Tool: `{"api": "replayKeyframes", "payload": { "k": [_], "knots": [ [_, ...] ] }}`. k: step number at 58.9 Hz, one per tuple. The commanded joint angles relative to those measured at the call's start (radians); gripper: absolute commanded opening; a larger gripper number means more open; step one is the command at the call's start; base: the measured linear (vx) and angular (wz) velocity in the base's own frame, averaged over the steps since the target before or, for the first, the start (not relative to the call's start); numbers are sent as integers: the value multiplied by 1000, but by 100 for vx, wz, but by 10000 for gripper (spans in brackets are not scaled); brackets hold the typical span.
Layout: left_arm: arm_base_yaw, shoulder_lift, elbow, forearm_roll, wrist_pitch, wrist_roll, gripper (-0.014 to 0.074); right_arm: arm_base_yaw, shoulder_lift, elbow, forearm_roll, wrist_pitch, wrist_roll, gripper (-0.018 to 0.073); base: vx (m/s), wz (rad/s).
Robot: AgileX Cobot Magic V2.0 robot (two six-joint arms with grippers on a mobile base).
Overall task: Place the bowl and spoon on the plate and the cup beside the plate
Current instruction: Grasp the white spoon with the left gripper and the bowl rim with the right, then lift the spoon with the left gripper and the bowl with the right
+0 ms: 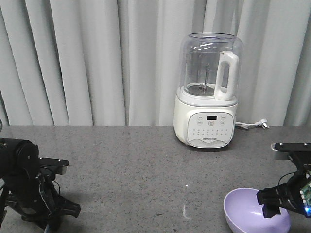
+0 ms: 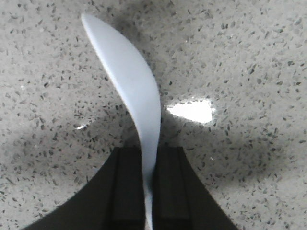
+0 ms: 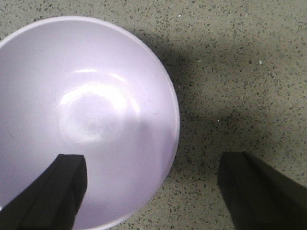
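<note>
Your left gripper [image 2: 148, 165] pinches the spoon [image 2: 132, 81], which is probably light and stiff. Your right gripper [image 3: 153, 184] gapes wide astride the bowl [image 3: 91, 115] rim. The plastic looks slippery, so pinch the wall squarely.

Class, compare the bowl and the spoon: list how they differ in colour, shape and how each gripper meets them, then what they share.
Colour: the bowl is lavender, the spoon pale bluish-white. Shape: the bowl is round and deep, the spoon long and narrow. Grip: the left gripper is shut on the spoon, while the right gripper is open, straddling the bowl's rim. Both look smooth, plain plastic.
</note>
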Motion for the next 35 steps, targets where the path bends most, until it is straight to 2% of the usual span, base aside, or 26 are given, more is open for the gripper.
{"api": "replayKeyframes", "payload": {
  "k": [1, 20, 35],
  "knots": [
    [-13, -1, 3, -47, 46, 0, -4, -5, -35, -34, -16, -28, -11, 592, 0, 0],
    [-13, -1, 3, -107, 53, 45, -1, -6, 21, -34, -54, -43, 53, 592, 0, 0],
    [-13, -1, 3, -107, 52, 45, 0, -6, 108, -34, -16, -61, 52, 592, 0, 0]
  ]
}}
